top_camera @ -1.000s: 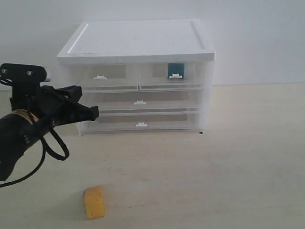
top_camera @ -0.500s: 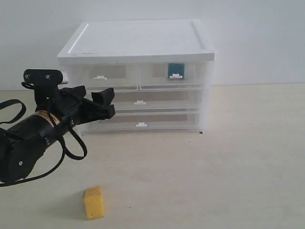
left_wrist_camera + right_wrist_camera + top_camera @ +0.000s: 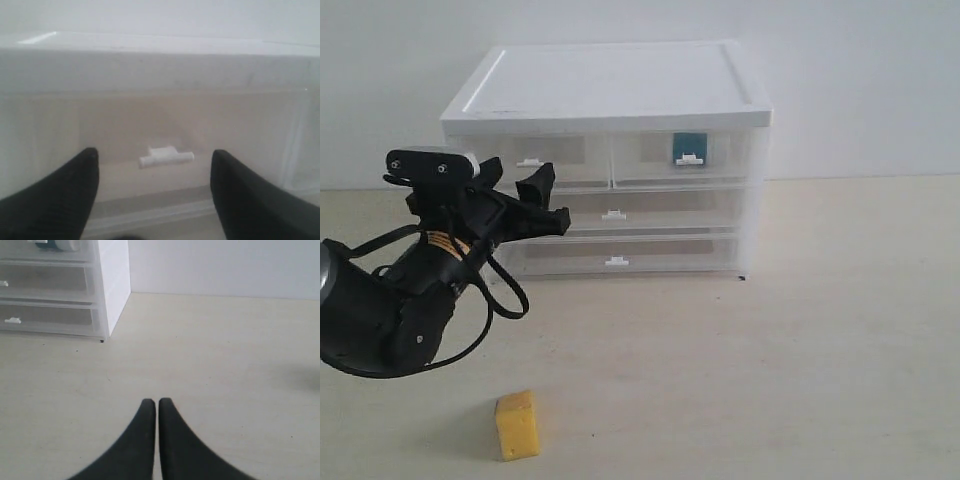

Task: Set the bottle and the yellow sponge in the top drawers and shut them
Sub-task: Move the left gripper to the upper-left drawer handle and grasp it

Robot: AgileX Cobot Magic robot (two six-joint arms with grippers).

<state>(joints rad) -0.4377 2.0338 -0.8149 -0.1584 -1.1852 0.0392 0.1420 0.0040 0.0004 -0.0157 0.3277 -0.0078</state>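
Beige tabletop (image 3: 820, 330): carries everything in view.

White-topped cabinet of translucent plastic (image 3: 610, 90): stands at the back of the table against a pale wall. It has two half-width top drawers above two full-width drawers. All fronts sit in line with the cabinet face.

Black left arm (image 3: 390, 300): enters from the left of the exterior view and reaches toward the cabinet's left side.

Left top drawer (image 3: 565, 155): closed. Its small white handle tab (image 3: 166, 156) has its long axis level, running across the drawer front.

Right top drawer (image 3: 725, 150): closed. It holds the small white bottle with the teal-blue label (image 3: 688, 145). Only the teal patch shows through the front, just behind that drawer's tab. Which way the bottle's long axis runs, I cannot tell.

Left gripper (image 3: 550, 195): fingers spread wide with nothing between them, pointing at the left top drawer. In the wrist view the two black fingertips (image 3: 87, 160) stand on either side of the tab, apart from it.

Right gripper (image 3: 157, 402): fingers pressed together and empty, held well above bare table well to the cabinet's right.

Yellow-orange foam sponge block (image 3: 517, 424): rests on the table near the front edge, well apart from the cabinet and below the left arm in the exterior view. It stands on end with its long axis upright, leaning very slightly.
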